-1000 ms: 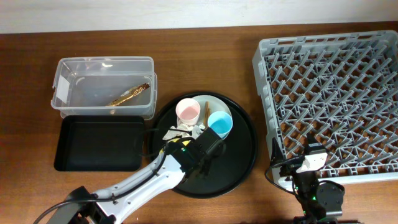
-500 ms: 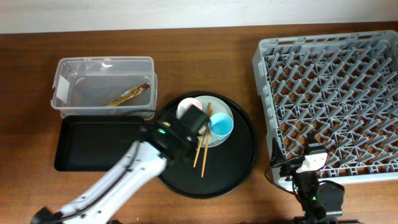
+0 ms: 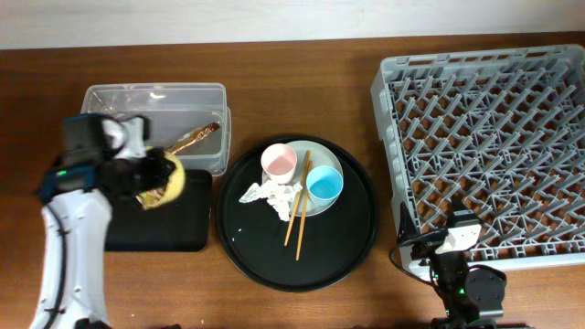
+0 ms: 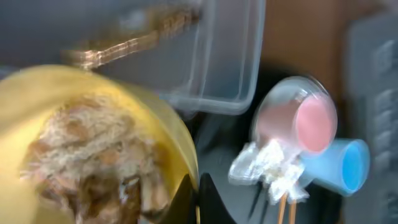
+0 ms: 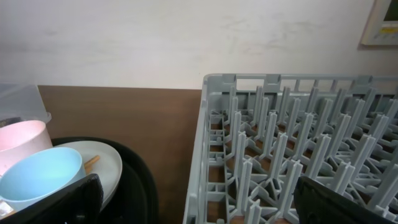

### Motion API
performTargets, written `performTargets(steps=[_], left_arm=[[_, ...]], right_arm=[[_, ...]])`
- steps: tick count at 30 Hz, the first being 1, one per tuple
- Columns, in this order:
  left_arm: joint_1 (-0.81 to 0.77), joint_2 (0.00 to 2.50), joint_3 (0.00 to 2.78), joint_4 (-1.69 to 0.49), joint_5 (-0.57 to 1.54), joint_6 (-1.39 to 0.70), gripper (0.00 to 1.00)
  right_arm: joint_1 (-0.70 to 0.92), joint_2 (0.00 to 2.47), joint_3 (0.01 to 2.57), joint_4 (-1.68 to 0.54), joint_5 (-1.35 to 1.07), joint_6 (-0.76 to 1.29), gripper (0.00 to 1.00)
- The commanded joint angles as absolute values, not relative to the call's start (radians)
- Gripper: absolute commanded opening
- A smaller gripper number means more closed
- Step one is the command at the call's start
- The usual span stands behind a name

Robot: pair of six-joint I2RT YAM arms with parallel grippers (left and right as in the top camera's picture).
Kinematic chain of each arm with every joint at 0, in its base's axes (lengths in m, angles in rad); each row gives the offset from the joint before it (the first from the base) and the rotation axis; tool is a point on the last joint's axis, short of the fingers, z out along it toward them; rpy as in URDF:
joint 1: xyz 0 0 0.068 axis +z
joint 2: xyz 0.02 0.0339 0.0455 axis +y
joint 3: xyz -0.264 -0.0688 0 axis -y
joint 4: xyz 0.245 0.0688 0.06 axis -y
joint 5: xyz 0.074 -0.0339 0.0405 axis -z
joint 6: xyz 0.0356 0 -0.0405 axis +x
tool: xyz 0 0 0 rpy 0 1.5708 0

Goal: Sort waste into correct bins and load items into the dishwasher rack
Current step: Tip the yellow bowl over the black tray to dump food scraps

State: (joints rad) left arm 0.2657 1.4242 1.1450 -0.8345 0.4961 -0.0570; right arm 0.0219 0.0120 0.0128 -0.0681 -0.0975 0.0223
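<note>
My left gripper [image 3: 144, 175] is shut on the rim of the yellow bowl [image 3: 168, 181], which it holds tilted above the edge between the clear box [image 3: 110, 100] and the shallow black tray [image 3: 160, 228]. In the left wrist view the fingers [image 4: 196, 199] pinch the bowl [image 4: 168, 124], which holds beige-brown food scraps [image 4: 87, 155]. A brown wrapper [image 3: 189, 139] lies in the clear box. The pink cup [image 3: 278, 162], the blue cup [image 3: 324, 184], the napkin [image 3: 270, 194] and the chopsticks [image 3: 297, 212] are on the plate [image 3: 322, 155]. My right gripper [image 5: 199, 208] is open and empty by the rack [image 3: 494, 137].
The plate sits on a large round black tray [image 3: 347, 247] in the middle of the brown table. The rack [image 5: 280, 143] fills the right side. The right wrist view also shows the blue cup [image 5: 37, 177] and the pink cup [image 5: 22, 140].
My left arm has swung left from the round tray with the yellow bowl, out over the bins. The napkin and chopsticks on the plate are now uncovered. The right arm has not moved.
</note>
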Motion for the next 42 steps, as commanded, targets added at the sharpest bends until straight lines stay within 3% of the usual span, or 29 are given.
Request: performTargets(steps=[1, 9, 17, 42], left_arm=[[0.435, 1.412, 1.039, -0.730, 0.855, 0.017, 0.00], [0.703, 1.467, 0.839, -0.483, 1.301, 0.016, 0.00], [0.812, 1.598, 0.769, -0.422, 1.535, 0.017, 0.00], [0.836, 1.647, 0.768, -0.484, 1.574, -0.036, 0.01]], right_arm=[[0.025, 0.006, 0.006, -0.069, -0.096, 0.024, 0.99], [0.025, 0.006, 0.006, -0.069, -0.096, 0.024, 0.99], [0.025, 0.006, 0.006, -0.069, -0.096, 0.024, 0.99], [0.025, 0.006, 0.006, -0.069, -0.096, 0.024, 0.99]])
